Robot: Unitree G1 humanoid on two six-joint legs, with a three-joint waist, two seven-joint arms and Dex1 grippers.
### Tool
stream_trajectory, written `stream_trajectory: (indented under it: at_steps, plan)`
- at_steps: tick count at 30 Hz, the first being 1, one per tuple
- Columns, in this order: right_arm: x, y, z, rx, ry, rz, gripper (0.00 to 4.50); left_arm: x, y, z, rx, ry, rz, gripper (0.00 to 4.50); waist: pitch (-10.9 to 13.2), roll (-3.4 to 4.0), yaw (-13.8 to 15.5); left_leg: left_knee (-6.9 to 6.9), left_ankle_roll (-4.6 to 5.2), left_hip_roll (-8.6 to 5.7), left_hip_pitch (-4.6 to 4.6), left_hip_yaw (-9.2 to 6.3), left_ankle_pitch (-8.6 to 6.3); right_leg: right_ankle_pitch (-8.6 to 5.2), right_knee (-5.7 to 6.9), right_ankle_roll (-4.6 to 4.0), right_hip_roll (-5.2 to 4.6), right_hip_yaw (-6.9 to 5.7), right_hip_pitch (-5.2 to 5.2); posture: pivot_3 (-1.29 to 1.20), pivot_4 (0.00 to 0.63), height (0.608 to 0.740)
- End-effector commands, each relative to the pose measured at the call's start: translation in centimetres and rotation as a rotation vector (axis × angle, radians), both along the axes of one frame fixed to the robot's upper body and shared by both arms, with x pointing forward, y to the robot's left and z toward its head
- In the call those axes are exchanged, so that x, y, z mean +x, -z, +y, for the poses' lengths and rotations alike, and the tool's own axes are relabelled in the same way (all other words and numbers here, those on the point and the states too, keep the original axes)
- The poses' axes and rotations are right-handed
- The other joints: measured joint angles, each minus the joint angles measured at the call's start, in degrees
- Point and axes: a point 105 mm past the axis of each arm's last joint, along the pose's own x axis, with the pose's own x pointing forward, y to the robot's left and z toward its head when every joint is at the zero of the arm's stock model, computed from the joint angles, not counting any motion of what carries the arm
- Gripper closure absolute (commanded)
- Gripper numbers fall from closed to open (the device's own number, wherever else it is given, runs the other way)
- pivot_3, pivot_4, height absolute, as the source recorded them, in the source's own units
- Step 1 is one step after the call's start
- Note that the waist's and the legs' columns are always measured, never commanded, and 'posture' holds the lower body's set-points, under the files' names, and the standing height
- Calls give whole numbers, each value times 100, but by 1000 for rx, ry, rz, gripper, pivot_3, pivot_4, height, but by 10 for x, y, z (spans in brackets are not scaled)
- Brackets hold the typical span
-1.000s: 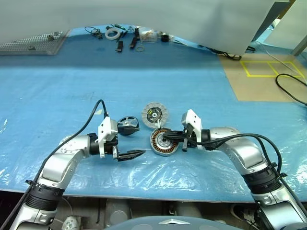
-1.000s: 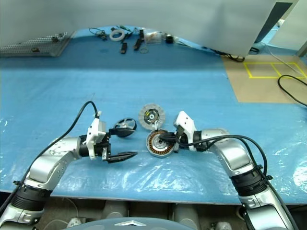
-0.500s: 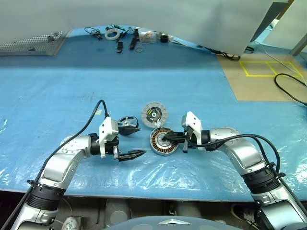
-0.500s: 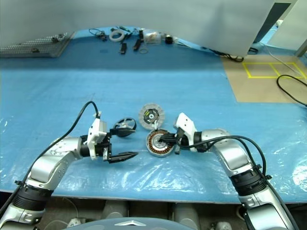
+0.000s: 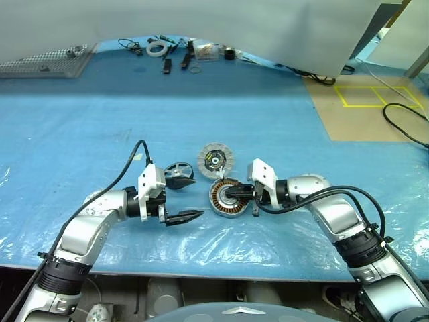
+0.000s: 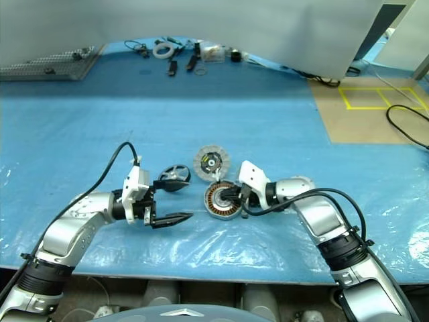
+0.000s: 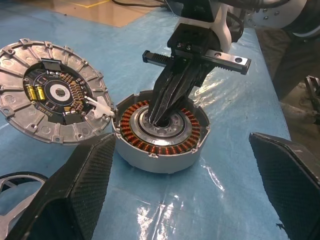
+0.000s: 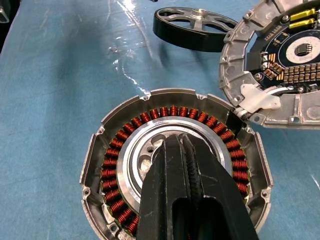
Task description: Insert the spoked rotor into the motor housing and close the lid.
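The right end effector (image 7: 159, 118) has its two black fingers pressed together, tips down in the silver hub at the middle of the housing (image 5: 226, 199). It grips nothing; the tips just rest inside the ring of copper windings. The left end effector (image 5: 191, 215) is spread wide and empty, hovering low over the blue sheet (image 5: 100, 121) that covers the desk, pointing toward the housing from the robot's left and stopping short of it.

The housing sits open side up on the sheet, between the two end effectors. The lid (image 5: 216, 159) lies just behind it, farther from the robot, its rim touching or all but touching the housing's rim; the face with pale segments and a dark circuit centre is up. A small white connector (image 8: 259, 97) on the lid's edge reaches over the housing's rim. The rotor (image 5: 178, 174) lies on the sheet to the left of the lid, near the left end effector's wrist, apart from the housing.

At the far edge of the desk lie small tools and a roll of tape (image 5: 158, 47).
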Motion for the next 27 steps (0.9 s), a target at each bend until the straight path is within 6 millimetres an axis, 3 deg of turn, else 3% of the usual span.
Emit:
stream_trajectory:
  at_steps: [1,9,15,20,24,27]
  plan:
    - [-3,17,-9,-54,21,75,4466,-1,-5,-1,-7,5,-30,0,0,0,0,1,0,0,0,0,0,0,0,0,0,0,1,0,150,740]
    - [-5,21,-21,-44,69,154,4466,0,-5,-2,-8,0,-35,0,-1,-1,4,2,0,0,5,0,0,-1,-2,-1,-1,1,7,0,150,740]
    - [-13,41,-25,-137,52,142,4466,3,-7,-3,-9,0,-44,0,-3,-2,3,1,0,1,4,0,0,-1,-2,-1,-1,1,13,0,150,740]
    - [-14,42,-24,-144,41,134,4466,3,-7,-2,-7,1,-44,0,-8,-7,4,0,0,1,16,1,-1,-2,-4,-1,-2,1,24,0,150,740]
    - [-13,26,-18,-50,42,152,4466,4,-7,-2,-7,0,-43,0,-8,-7,4,-1,1,1,18,1,-1,-2,-6,-2,-6,2,26,0,150,740]
    - [-7,-8,-10,98,44,126,4466,4,-7,-2,-9,-3,-43,0,-7,-6,2,-4,1,1,18,0,-1,-2,-9,-2,-5,2,23,0,150,740]
